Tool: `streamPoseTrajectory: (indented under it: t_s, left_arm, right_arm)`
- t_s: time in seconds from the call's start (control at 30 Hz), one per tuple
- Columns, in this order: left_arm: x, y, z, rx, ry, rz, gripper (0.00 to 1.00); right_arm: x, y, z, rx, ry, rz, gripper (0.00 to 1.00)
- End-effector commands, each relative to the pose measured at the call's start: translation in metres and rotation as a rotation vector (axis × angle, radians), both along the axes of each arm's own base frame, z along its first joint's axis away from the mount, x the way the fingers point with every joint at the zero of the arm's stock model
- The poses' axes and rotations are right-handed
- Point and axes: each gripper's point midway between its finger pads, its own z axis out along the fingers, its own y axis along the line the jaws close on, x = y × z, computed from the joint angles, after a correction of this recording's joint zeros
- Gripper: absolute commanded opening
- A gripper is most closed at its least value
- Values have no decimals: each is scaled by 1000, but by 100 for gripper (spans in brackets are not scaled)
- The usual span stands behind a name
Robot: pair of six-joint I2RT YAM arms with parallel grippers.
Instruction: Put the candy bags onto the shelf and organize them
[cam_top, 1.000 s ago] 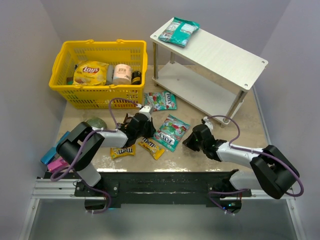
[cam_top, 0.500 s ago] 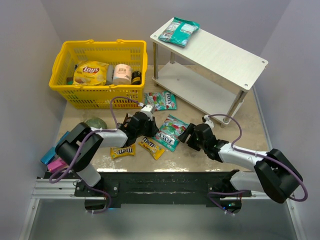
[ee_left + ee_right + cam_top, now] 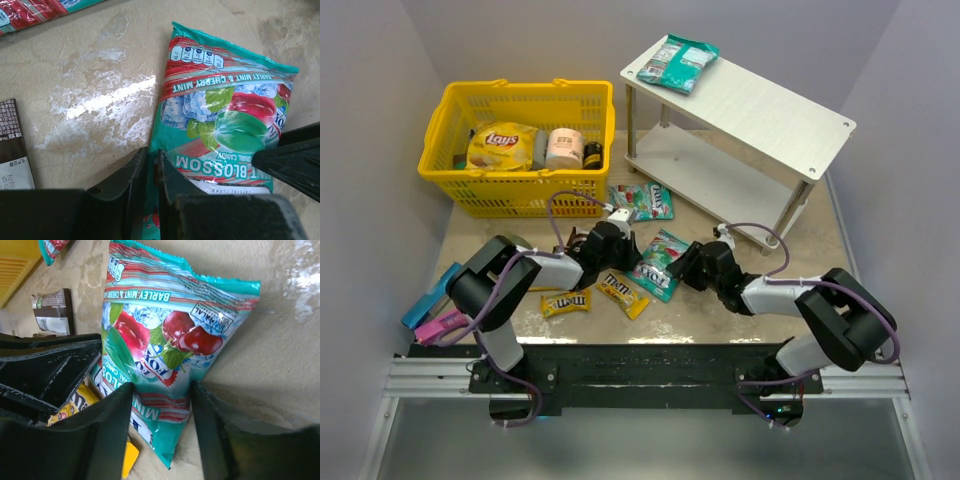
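Note:
A teal-green Fox's candy bag (image 3: 666, 256) (image 3: 225, 110) (image 3: 155, 330) lies mid-table between my two grippers. My left gripper (image 3: 623, 250) (image 3: 152, 152) has its jaws nearly together, pinched on the bag's left edge. The right gripper (image 3: 683, 268) (image 3: 161, 387) stands open, its fingers straddling the bag's lower end. Another teal bag (image 3: 642, 200) lies near the basket, and a third one (image 3: 678, 62) rests on the top board of the white shelf (image 3: 760, 105). Two yellow packets (image 3: 565, 303) (image 3: 623, 296) lie near the left arm, with a brown packet (image 3: 52, 312) beside them.
The yellow basket (image 3: 525, 88) at the back left holds a Lay's bag (image 3: 502, 147) and jars. A green round object (image 3: 510, 245) and blue and pink packets (image 3: 435, 310) sit at the left table edge. Walls close in on both sides.
The right gripper has moved left to the Fox's bag and opened around its end. The left gripper has shifted slightly right onto the bag's edge.

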Motion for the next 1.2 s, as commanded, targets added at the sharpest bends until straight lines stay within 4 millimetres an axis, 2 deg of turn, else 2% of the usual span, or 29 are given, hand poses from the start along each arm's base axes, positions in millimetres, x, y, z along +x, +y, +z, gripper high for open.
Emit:
streamPoseTrajectory:
  t_s: [0.0,0.13,0.2,0.3,0.33,0.37,0.4,0.43,0.47,0.53,0.57,0.63,0.67,0.7,0.73,0.77,0.83,0.87,0.9,0.93,0.97,1.0,1.03,1.07,1.13,1.17]
  left_arm:
    - [-23,11,-41,100,98,-18,16]
    - [-21,14,-35,99,86,11,15]
    - [-16,17,-21,92,57,39,15]
    - [-9,23,4,81,10,90,17]
    - [-8,26,12,77,-2,106,19]
    - [-6,27,30,52,-36,124,23]
    - [-6,34,36,60,-44,155,25]
    - [-5,37,45,52,-57,170,27]
    - [-8,42,59,35,-71,192,35]
    - [-8,50,75,23,-97,227,39]
    - [-10,53,92,-5,-122,240,42]
    - [-16,60,101,-11,-121,252,46]
    - [-22,64,112,-23,-129,255,48]
    - [-24,67,118,-28,-133,260,49]
    - [-27,70,135,-58,-158,264,50]
    - [-33,76,135,-42,-141,269,53]
    - [-38,80,148,-59,-162,269,55]
    - [-43,85,158,-63,-176,268,56]
    - [-46,90,163,-57,-181,274,57]
    - [-48,94,178,-73,-204,282,57]
    - [-53,101,176,-43,-191,289,58]
    - [-54,108,180,-30,-199,309,58]
    - [-57,114,193,-46,-222,324,59]
    - [-61,121,192,-23,-214,335,60]
    - [-66,133,200,-25,-241,366,61]
    - [-68,138,199,-15,-244,375,62]
  right_arm:
    - [-25,-15,-44,-89,134,6,36]
    - [-24,-16,-39,-88,129,-3,12]
    - [-23,-18,-35,-95,123,-7,0]
    - [-19,-19,-18,-104,89,-7,0]
    - [-17,-19,-4,-93,55,-8,0]
    - [-16,-21,2,-109,47,-2,0]
    - [-13,-21,11,-113,27,-2,0]
    - [-11,-20,28,-97,-11,3,0]
    - [-10,-20,37,-115,-27,21,0]
    - [-8,-16,58,-108,-68,50,0]
    - [-5,-15,76,-109,-98,68,0]
    - [-6,-10,95,-100,-129,103,0]
    - [-4,-9,115,-97,-162,115,0]
    - [-4,-7,124,-91,-175,129,0]
    - [-4,-5,134,-82,-190,139,0]
    - [-3,-4,152,-76,-217,145,0]
    - [-2,-3,177,-54,-264,148,0]
    - [-1,0,199,-33,-303,159,0]
    - [-1,1,215,-21,-332,165,0]
    - [0,1,226,-17,-348,166,0]
    - [2,2,251,-8,-391,171,0]
    - [2,4,264,-2,-411,180,0]
    - [3,5,275,5,-430,187,0]
    - [4,7,302,22,-481,195,0]
    - [7,10,325,29,-518,201,0]
    - [9,10,350,35,-563,199,0]
